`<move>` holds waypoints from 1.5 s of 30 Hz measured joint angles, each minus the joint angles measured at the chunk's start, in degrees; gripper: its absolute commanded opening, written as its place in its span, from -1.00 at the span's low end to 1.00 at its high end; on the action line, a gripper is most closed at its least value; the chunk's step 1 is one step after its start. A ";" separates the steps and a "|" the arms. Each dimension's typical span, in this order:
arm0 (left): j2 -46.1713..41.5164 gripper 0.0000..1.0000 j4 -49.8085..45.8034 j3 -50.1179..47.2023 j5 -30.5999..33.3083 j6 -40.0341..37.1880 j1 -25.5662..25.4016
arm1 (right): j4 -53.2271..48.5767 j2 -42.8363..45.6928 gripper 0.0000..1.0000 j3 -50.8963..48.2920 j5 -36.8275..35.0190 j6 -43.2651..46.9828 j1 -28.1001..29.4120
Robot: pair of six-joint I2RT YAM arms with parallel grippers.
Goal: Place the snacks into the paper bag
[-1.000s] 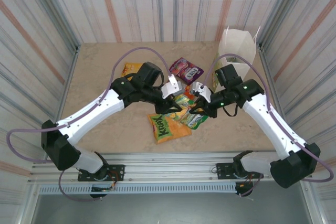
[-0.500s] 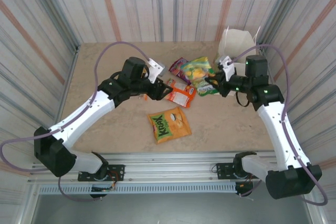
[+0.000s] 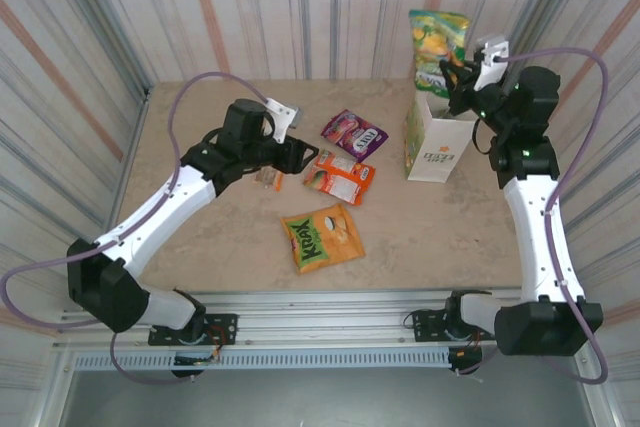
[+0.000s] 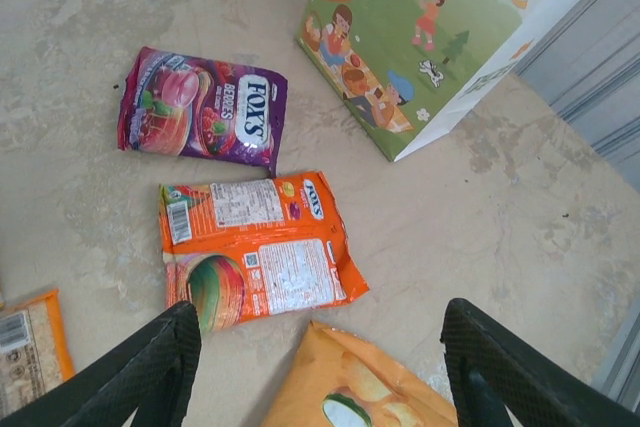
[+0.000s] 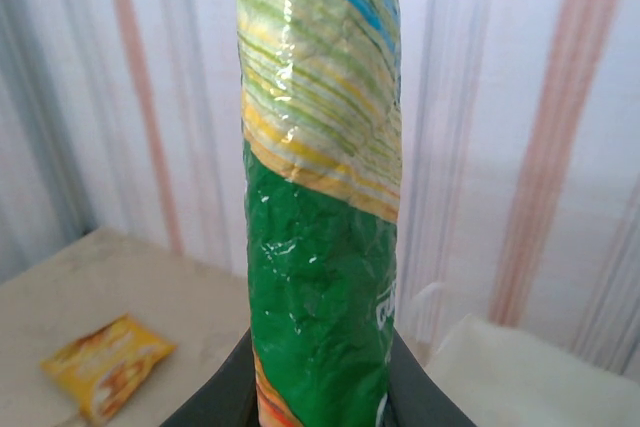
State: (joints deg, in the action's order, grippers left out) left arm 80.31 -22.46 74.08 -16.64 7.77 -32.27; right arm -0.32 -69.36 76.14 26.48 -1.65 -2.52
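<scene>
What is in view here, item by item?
green-yellow glossy snack packet: one, green-yellow, raised by the bag's top.
white upright paper bag: one, white, far right of the table.
purple flat packet: one, purple, mid-table, far side.
orange-red flat packet: one, orange-red, nearer than the purple one.
orange-green "Krax" packet: one, orange-green, nearest the arm bases.
small brown-orange bar: one, brown-orange, beside left end effector.
yellow-orange packet: one, yellow-orange, on the table.
left end effector: dark, open, well above the table.
right end effector: dark, shut on green-yellow packet.

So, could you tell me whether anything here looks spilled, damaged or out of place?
Nothing stands out. The paper bag stands upright, the purple packet, orange-red packet and Krax packet lie flat on the table, and the right end effector holds the green-yellow packet above the bag.
</scene>
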 measured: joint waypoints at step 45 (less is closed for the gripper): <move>7.15 0.31 -3.04 6.82 -1.92 -0.55 1.22 | -49.33 -36.15 -0.67 40.22 -29.51 -5.49 4.79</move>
State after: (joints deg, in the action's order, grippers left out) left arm 87.46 -25.50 80.90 -18.57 7.22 -31.05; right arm -49.65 -105.51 116.36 -3.03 -7.14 2.26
